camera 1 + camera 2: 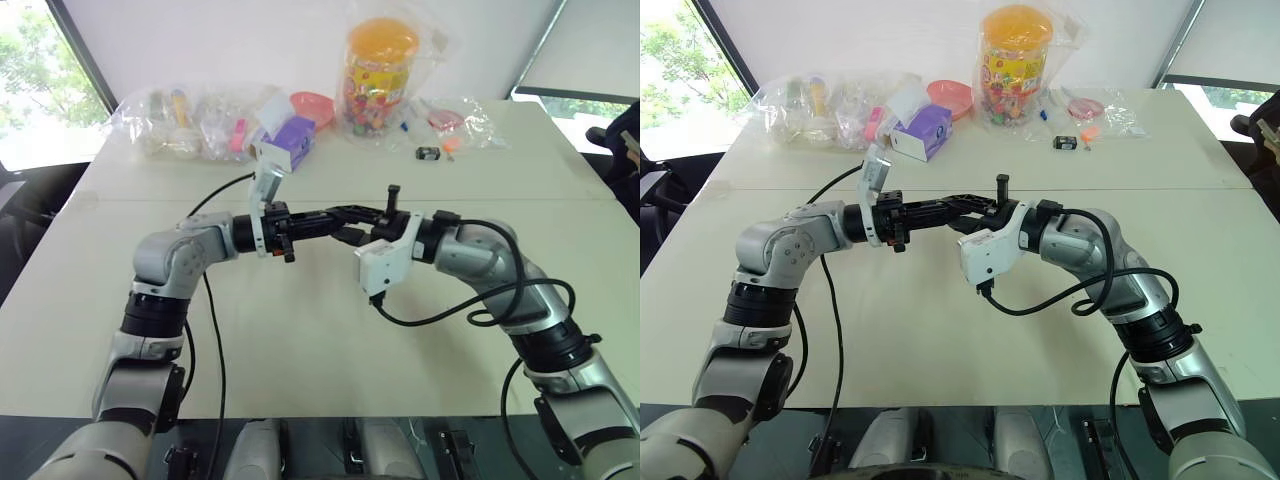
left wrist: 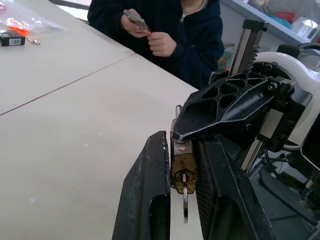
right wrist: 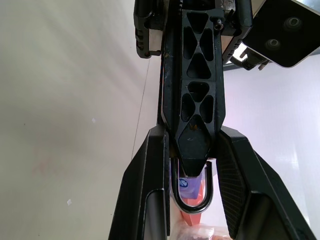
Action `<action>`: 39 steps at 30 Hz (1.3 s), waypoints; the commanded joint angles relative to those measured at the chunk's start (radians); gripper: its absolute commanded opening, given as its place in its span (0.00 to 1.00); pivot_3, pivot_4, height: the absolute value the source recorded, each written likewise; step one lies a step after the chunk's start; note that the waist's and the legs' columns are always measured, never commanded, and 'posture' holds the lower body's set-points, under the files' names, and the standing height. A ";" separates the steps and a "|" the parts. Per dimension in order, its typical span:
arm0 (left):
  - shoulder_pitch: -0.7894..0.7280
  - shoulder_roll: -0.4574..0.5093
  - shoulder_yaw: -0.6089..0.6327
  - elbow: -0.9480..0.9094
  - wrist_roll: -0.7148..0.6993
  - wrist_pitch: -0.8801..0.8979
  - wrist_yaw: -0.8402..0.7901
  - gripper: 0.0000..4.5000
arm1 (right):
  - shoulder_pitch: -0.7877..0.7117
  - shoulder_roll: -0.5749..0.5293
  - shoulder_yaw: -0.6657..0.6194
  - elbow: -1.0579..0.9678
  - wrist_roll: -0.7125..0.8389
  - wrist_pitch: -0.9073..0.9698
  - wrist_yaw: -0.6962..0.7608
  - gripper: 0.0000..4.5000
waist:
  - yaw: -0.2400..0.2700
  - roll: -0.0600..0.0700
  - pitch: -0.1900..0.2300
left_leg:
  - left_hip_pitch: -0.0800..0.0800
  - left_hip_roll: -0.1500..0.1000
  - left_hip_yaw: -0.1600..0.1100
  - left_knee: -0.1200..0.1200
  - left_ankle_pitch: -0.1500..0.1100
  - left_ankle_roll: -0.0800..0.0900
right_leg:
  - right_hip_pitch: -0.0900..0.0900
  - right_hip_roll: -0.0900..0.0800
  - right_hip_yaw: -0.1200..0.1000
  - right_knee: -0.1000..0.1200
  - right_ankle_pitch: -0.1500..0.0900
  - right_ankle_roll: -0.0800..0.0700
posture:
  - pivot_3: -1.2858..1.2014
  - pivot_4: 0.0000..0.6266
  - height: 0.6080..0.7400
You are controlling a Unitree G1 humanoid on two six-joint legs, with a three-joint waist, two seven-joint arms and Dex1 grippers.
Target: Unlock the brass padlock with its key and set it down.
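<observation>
Brass padlock (image 2: 183,164) pinched between two meeting grippers, mid-air
Left gripper (image 2: 183,190) clamped its body, key (image 2: 184,200) hanging at six o'clock; right gripper (image 3: 192,165) pressed around the shackle (image 3: 192,200).

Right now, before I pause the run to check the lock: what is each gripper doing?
Left gripper: shut on the brass padlock, key in its keyhole.
Right gripper: shut on the padlock's shackle.

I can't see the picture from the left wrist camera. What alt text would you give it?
A small brass padlock, key in its keyhole, sits clamped between black robot fingers above a pale table. Behind, a seated person in a dark top handles something small.
</observation>
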 commanded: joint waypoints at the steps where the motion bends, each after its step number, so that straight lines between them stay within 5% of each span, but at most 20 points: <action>1: -0.001 0.020 0.013 -0.011 -0.006 0.015 0.003 0.03 | -0.016 0.002 -0.027 -0.044 0.032 -0.005 -0.013 0.15 | 0.000 0.000 0.000 | 0.000 0.000 0.000 0.000 0.000 0.000 | 0.000 0.000 0.000 0.000 0.000 0.000 | 0.52 0.24 1.00; 16: 0.006 0.059 0.025 -0.025 -0.024 0.024 -0.032 0.03 | -0.014 -0.009 -0.029 -0.029 0.028 -0.018 -0.015 0.15 | 0.000 0.000 0.000 | 0.000 0.000 0.000 0.000 0.000 0.000 | 0.000 0.000 0.000 0.000 0.000 0.000 | 0.52 0.24 1.00; 22: 0.004 0.064 0.008 -0.019 0.013 -0.020 -0.017 0.67 | -0.015 -0.008 -0.030 -0.029 0.030 -0.019 -0.016 0.15 | 0.000 0.000 0.000 | 0.000 0.000 0.000 0.000 0.000 0.001 | 0.000 0.000 0.000 0.000 0.000 0.000 | 0.52 0.24 1.00; 36: -0.012 0.044 0.038 0.005 -0.009 -0.003 -0.012 0.67 | -0.018 -0.005 -0.026 -0.034 0.033 -0.010 -0.014 0.15 | 0.000 0.000 0.000 | 0.000 0.000 0.000 0.000 0.000 0.001 | 0.000 0.000 0.000 0.000 0.000 0.000 | 0.52 0.24 1.00; 39: -0.018 0.035 0.047 0.010 -0.015 -0.003 -0.007 0.47 | -0.017 -0.006 -0.026 -0.035 0.033 -0.011 -0.013 0.15 | 0.000 0.000 0.000 | 0.000 0.000 0.000 0.000 0.000 0.001 | 0.000 0.000 0.000 0.000 0.000 0.000 | 0.52 0.24 1.00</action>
